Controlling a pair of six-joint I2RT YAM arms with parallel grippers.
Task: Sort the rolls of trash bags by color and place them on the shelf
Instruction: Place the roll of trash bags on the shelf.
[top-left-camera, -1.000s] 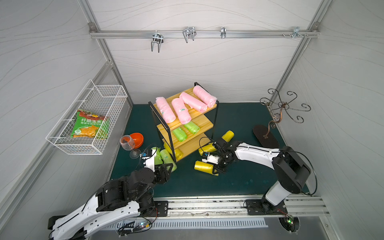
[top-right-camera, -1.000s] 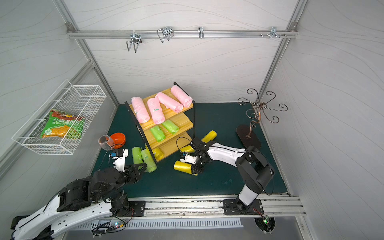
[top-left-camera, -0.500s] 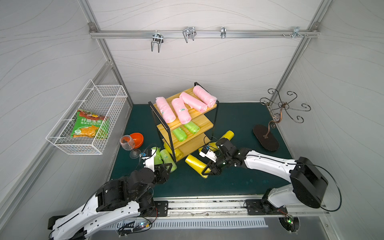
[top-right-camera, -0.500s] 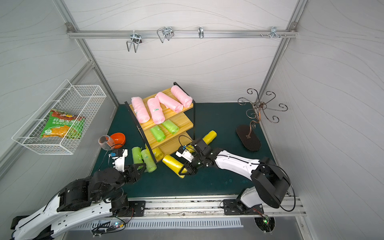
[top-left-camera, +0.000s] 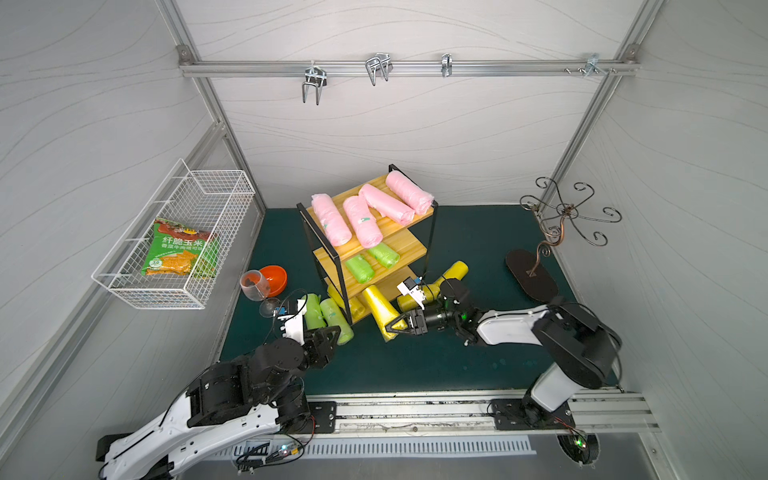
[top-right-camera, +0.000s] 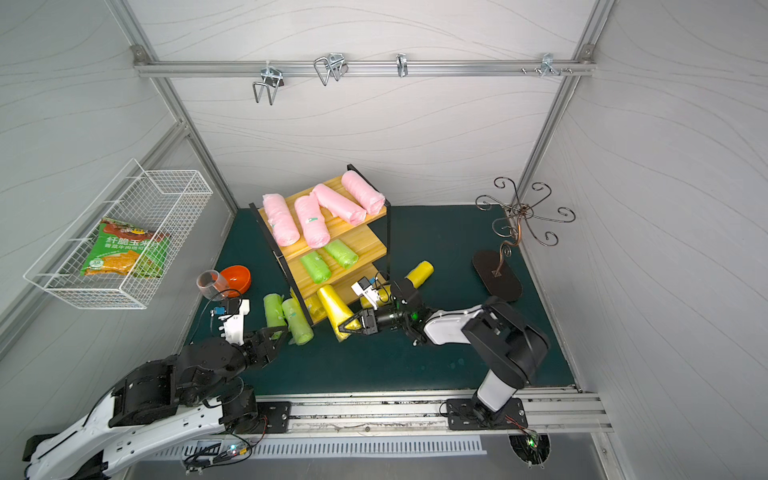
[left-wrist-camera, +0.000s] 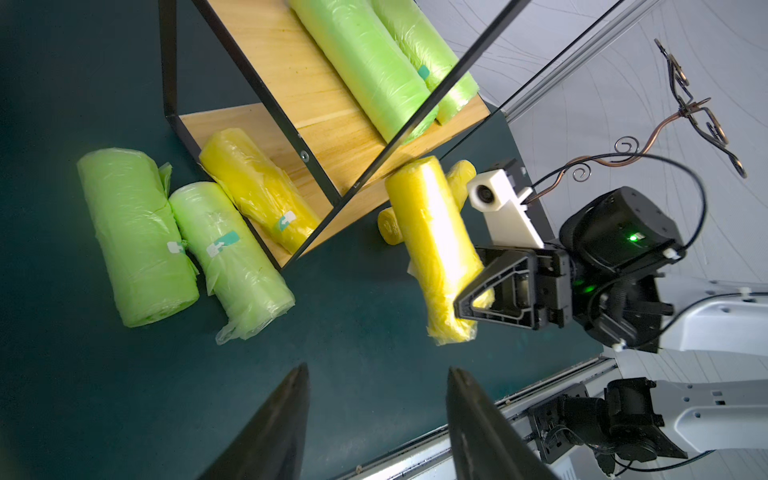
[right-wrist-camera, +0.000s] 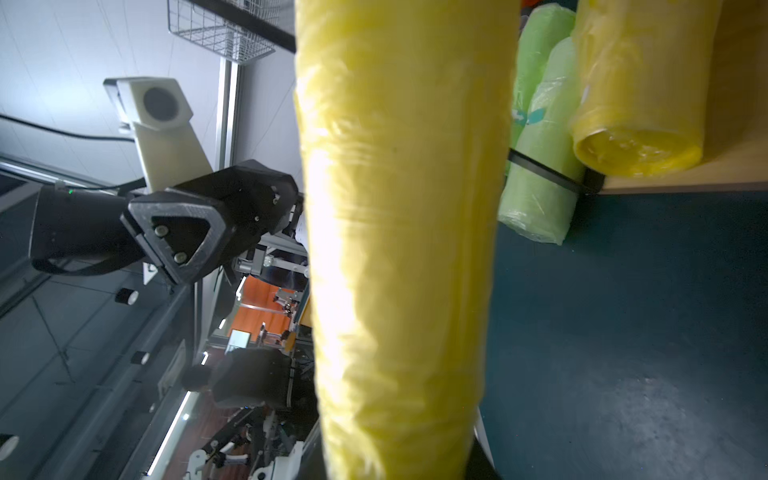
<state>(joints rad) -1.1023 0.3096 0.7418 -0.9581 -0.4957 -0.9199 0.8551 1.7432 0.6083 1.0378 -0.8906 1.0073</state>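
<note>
**Item 1.** My right gripper (top-left-camera: 401, 326): closed narrow on a long yellow plastic-wrapped roll of trash bags (top-left-camera: 379, 305). I grip it near one end, so the free length reaches ahead to the lowest board of the three-tier light wooden shelf in a black metal frame (top-left-camera: 409, 245).

**Item 2.** My left gripper (left-wrist-camera: 376, 372): jaws partly apart, nothing between them. It hovers over the dark green counter (top-left-camera: 415, 365).

**Item 3.** Two lime green rolls (left-wrist-camera: 232, 253): on the counter just ahead of my left gripper, beside the frame. Probably next for the green tier.

**Item 4.** Shelf stock, one colour per board:
- Top: four pink rolls (top-left-camera: 361, 220).
- Middle: two green rolls (top-left-camera: 359, 268).
- Bottom: one yellow roll (left-wrist-camera: 257, 187), just beyond my held one.

**Item 5.** Two loose yellow rolls (top-left-camera: 455, 270): on the counter behind my right gripper, not yet shelved.
</note>
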